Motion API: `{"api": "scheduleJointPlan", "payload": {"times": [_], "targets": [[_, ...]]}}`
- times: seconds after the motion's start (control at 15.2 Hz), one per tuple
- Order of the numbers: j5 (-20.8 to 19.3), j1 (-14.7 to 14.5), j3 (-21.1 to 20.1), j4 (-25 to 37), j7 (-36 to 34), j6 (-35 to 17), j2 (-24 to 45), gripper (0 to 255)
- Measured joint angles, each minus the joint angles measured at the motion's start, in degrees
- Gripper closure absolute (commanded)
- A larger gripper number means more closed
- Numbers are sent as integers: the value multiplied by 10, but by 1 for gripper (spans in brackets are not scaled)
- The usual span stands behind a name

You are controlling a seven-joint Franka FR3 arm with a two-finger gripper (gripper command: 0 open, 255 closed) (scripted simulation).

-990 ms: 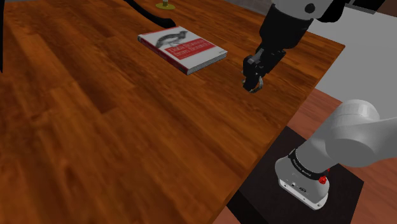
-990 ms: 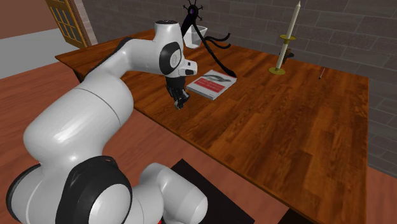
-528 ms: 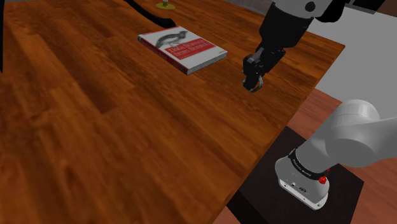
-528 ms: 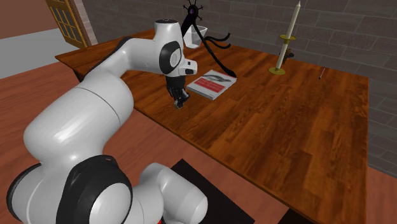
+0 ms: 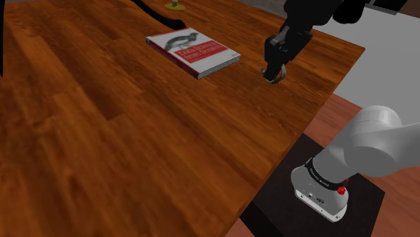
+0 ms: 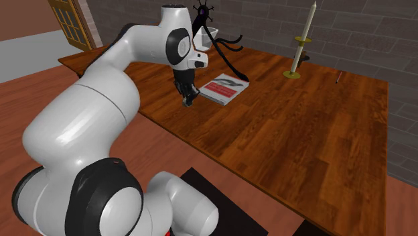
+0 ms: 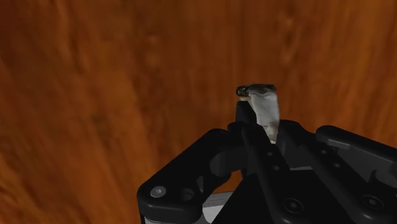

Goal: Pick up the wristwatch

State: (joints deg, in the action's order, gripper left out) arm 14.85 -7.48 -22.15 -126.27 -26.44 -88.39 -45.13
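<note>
Evidently the all-black two-finger gripper (image 5: pixel 274 75) is clamped on the small pale wristwatch with a dark rim (image 7: pixel 262 108), which juts from between the fingertips, pinched so it can be carried. Both hang just above the reddish-brown wooden table (image 5: pixel 101 121), near the red-and-white book (image 5: pixel 193 52). The white arm (image 6: pixel 100 107) arches over the table's edge, hand pointing steeply down.

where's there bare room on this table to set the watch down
Largest bare patch: the table wood from the book down to the near edge in the shoulder view. Also bare between the book and the candle. Crowded behind the book, where a black tentacled figure stands. The gripper holds the wristwatch.
</note>
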Motion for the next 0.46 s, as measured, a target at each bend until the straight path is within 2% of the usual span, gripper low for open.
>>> {"api": "scheduleJointPlan", "payload": {"times": [0.46], "targets": [[-9, 6, 6, 66, -5, 45, 21, 255]]}}
